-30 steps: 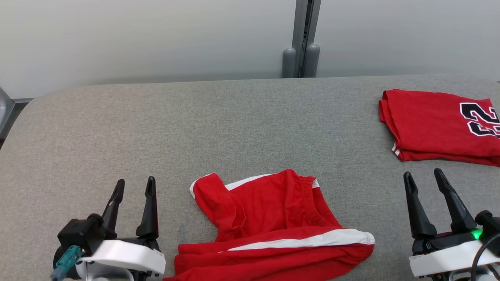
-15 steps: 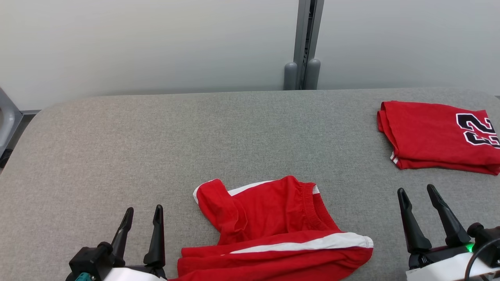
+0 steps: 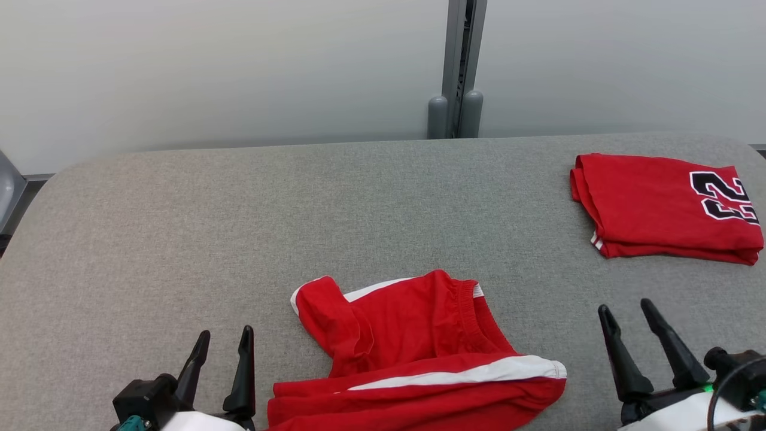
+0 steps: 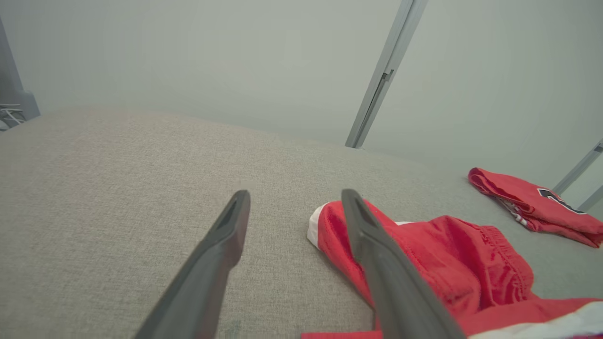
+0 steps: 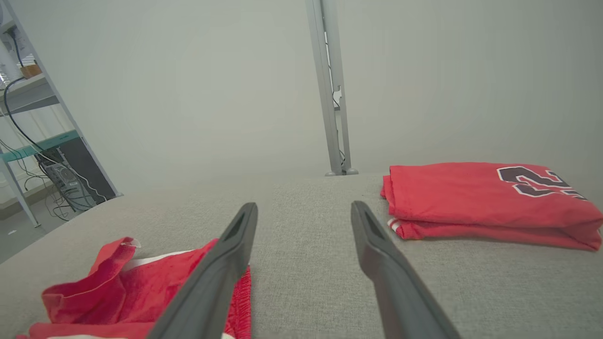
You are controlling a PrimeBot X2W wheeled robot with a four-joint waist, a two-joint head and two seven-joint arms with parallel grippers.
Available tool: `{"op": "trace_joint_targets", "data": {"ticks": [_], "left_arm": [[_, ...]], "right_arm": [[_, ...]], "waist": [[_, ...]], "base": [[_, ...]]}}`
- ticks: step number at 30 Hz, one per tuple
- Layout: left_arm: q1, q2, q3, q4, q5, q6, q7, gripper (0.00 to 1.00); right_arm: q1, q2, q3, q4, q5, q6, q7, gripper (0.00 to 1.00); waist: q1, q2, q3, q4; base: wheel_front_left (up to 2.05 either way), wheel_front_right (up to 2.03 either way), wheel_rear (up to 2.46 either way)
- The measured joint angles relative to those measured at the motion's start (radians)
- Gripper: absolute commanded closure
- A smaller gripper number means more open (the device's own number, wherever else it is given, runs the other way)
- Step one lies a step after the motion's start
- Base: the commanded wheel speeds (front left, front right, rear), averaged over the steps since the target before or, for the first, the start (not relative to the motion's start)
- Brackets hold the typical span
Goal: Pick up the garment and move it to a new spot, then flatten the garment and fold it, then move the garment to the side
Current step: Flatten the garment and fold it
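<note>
On a grey fabric worktop (image 3: pixel 359 197), the left gripper (image 3: pixel 225 330) hovers spread wide beside crumpled red shorts with white stripes (image 3: pixel 413 335) at the near edge; the right gripper (image 3: pixel 625 305), equally wide, flanks them, a folded red numbered jersey (image 3: pixel 652 209) beyond. Pinch the near striped fold at both ends, lifting evenly.

Red, white-striped shorts (image 3: pixel 419 353) on grey table (image 3: pixel 239 239)

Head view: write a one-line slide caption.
Crumpled red shorts lie between open left gripper and right gripper; folded red jersey at far right.
</note>
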State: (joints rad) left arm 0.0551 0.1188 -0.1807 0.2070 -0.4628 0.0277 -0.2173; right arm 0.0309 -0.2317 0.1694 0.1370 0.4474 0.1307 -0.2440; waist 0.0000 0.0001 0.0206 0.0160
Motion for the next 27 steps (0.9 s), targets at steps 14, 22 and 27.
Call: {"op": "trace_joint_targets", "data": {"ticks": [14,22,27], "left_arm": [[0.002,0.022,-0.054,-0.071,-0.064,0.035,0.332,0.00],[0.017,0.020,-0.066,-0.073,-0.091,0.080,0.454,0.00],[0.022,0.022,-0.084,-0.059,-0.095,0.088,0.504,0.00]], "right_arm": [[0.021,-0.033,0.070,-0.083,0.251,0.000,0.340,0.00],[0.051,-0.002,0.018,-0.090,0.301,0.000,0.460,0.00],[0.060,0.019,0.005,-0.090,0.348,0.000,0.522,0.00]], "waist": [[0.0000,0.0000,0.011,-0.011],[0.0000,0.0000,0.019,-0.017],[0.0000,0.0000,0.024,-0.020]], "base": [[0.00,0.00,0.00],[0.00,0.00,0.00],[0.00,0.00,0.00]]}}
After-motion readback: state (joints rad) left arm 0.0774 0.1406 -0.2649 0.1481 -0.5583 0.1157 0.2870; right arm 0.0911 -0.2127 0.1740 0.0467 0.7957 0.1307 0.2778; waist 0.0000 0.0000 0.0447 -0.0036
